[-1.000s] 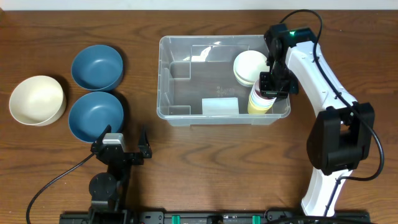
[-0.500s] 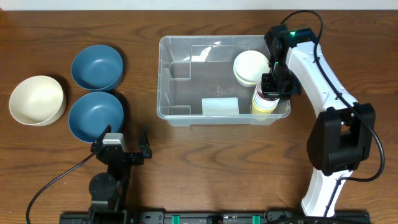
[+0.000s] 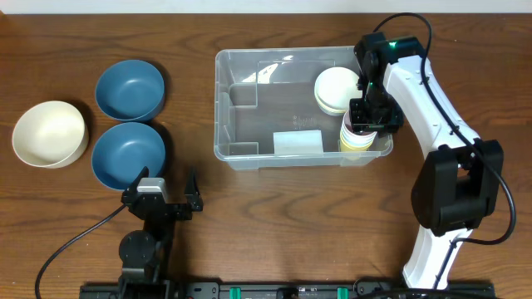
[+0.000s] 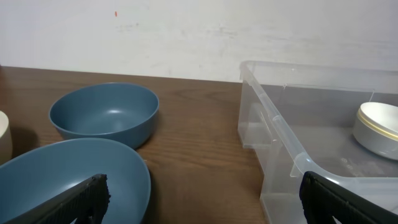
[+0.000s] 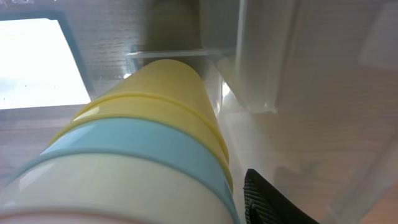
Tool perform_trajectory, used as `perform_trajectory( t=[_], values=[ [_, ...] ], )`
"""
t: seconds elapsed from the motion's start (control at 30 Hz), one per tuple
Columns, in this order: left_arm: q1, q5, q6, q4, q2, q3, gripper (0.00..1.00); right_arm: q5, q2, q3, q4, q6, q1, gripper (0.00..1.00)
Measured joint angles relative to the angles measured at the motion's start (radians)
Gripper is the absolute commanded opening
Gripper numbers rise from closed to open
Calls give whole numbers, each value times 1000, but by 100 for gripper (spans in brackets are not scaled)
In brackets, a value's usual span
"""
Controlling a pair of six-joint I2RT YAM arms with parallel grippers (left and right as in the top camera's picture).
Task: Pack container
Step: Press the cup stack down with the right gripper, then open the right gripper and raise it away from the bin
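Overhead: container (image 3: pixel 219 108) sits mid-table (image 3: pixel 274 224), slightly right of centre, pale label (image 3: pixel 298 143) on its near wall; inner cream bowl (image 3: pixel 333 88) lies at its far right; right gripper (image 3: pixel 364 118) is down inside the right end, part open at the top of a stack of cups (image 3: pixel 356 139) standing in the near right corner; far blue bowl (image 3: pixel 129 90), near blue bowl (image 3: pixel 127 155) and outer cream bowl (image 3: pixel 50 133) sit left of the container, well apart from it; left gripper (image 3: pixel 166 193) is at the near edge, spread wide, holding nothing. Left wrist: both blue bowls in the foreground, container wall to the right, inner cream bowl seen through it; dark fingertips far apart. Right wrist: stack fills the frame, yellow, light blue and cream bands, tilted; clear container wall just beside it; one dark fingertip (image 5: pixel 267 199) beside the stack.
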Motion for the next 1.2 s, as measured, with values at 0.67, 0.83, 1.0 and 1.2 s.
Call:
perform_trajectory(
  t=[0.67, 0.83, 1.0, 1.2],
  values=[
    [0, 0, 0, 0, 0, 0, 98, -31, -1, 238, -150, -11, 0, 48],
    [0, 0, 0, 0, 0, 0, 98, -29, -2, 307, -183, -11, -8, 47],
    [0, 0, 0, 0, 0, 0, 98, -30, -2, 405, -225, -11, -17, 49],
    [0, 0, 0, 0, 0, 0, 98, -54, -2, 537, -258, -13, -16, 67]
  ],
)
